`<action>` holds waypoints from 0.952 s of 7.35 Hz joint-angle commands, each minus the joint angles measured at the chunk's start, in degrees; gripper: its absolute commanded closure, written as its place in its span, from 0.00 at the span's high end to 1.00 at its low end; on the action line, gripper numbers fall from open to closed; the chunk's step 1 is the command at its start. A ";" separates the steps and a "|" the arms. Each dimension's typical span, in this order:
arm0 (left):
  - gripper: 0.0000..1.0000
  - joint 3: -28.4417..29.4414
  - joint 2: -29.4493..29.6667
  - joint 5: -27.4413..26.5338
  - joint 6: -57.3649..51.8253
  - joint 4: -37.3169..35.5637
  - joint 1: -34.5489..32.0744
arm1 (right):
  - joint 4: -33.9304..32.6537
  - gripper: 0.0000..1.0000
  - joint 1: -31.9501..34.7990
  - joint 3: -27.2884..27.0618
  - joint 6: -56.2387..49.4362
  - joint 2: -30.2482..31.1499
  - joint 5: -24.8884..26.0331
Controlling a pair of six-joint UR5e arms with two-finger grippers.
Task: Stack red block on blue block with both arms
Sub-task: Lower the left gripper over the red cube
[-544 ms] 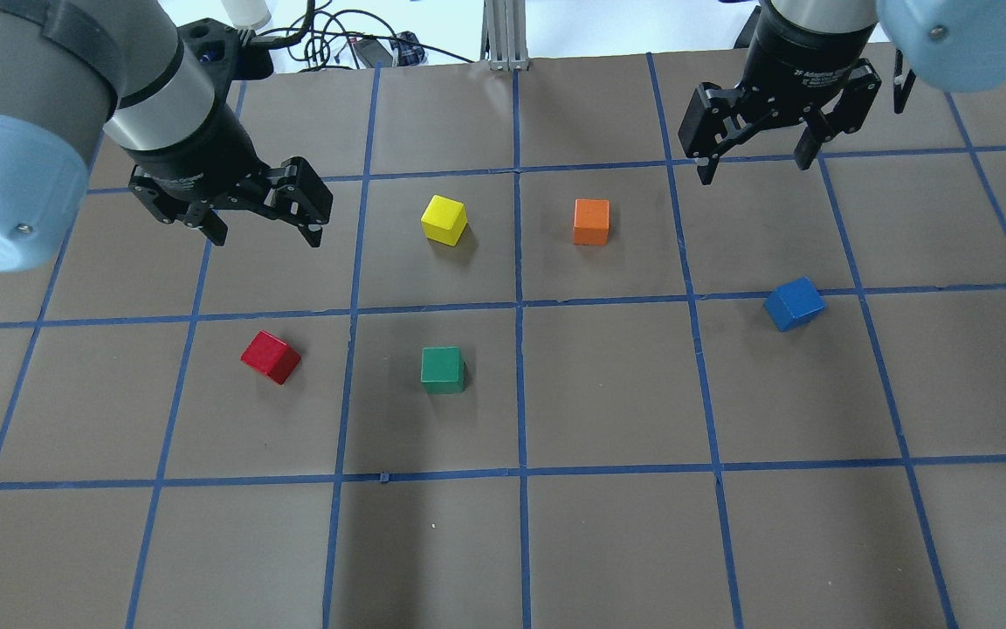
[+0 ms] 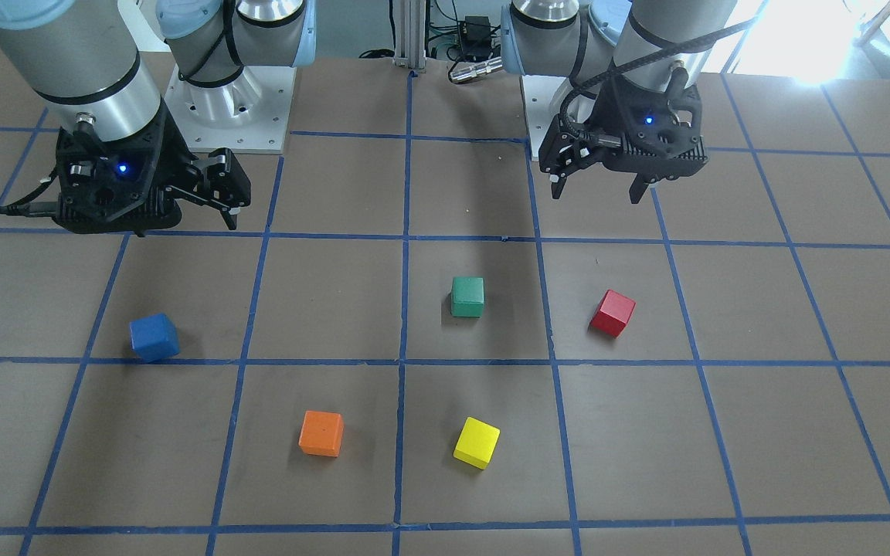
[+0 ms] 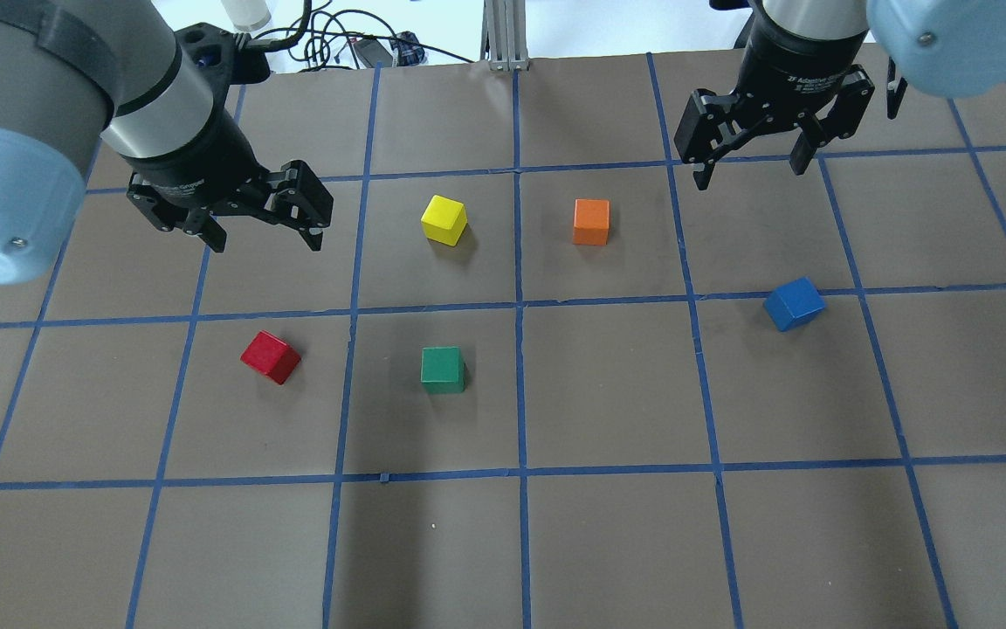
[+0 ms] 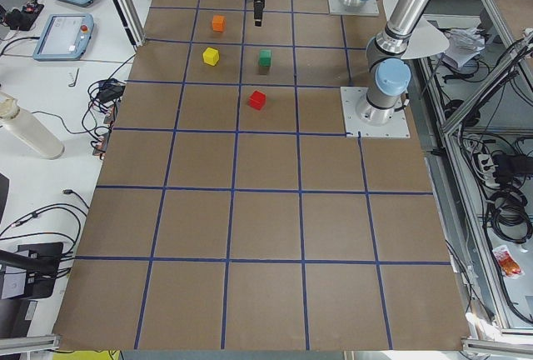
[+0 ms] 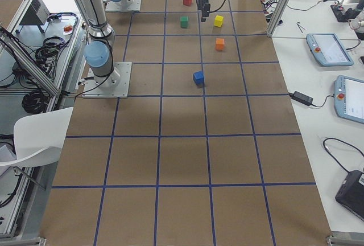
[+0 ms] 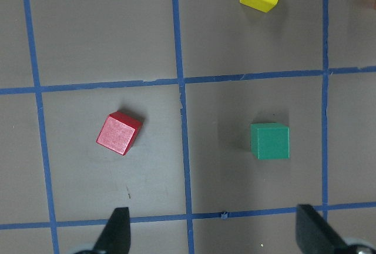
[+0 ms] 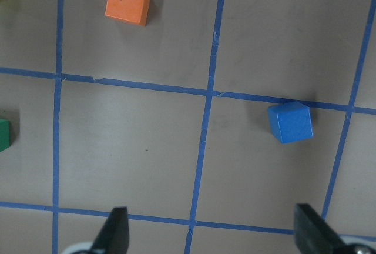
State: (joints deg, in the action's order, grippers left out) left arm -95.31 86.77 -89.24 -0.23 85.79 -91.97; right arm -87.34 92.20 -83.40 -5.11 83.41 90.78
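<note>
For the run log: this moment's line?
left gripper open | right gripper open | red block untouched | blue block untouched

We log the red block, a small glossy cube, flat on the table and turned askew inside one grid square. The blue block, same size, solid blue, also sits flat and askew, its far corner touching a tape line. The two lie well apart. The left arm hangs its left gripper above the table beyond the red block, jaws spread, empty. The right arm hangs the right gripper beyond the blue block, jaws likewise spread, empty.
</note>
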 commanded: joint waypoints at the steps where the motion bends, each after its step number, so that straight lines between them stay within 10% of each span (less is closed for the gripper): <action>1: 1.00 -0.66 0.24 0.03 -3.43 -0.45 1.43 | -0.46 1.00 1.13 -0.71 0.01 -0.18 0.01; 7: 1.00 -22.26 6.73 -3.66 -29.06 -25.46 12.34 | -1.26 1.00 1.14 -0.54 0.01 -0.27 0.01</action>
State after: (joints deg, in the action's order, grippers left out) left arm -113.61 91.63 -91.81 -22.99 65.75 -79.81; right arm -88.50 93.34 -84.03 -5.10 83.17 90.79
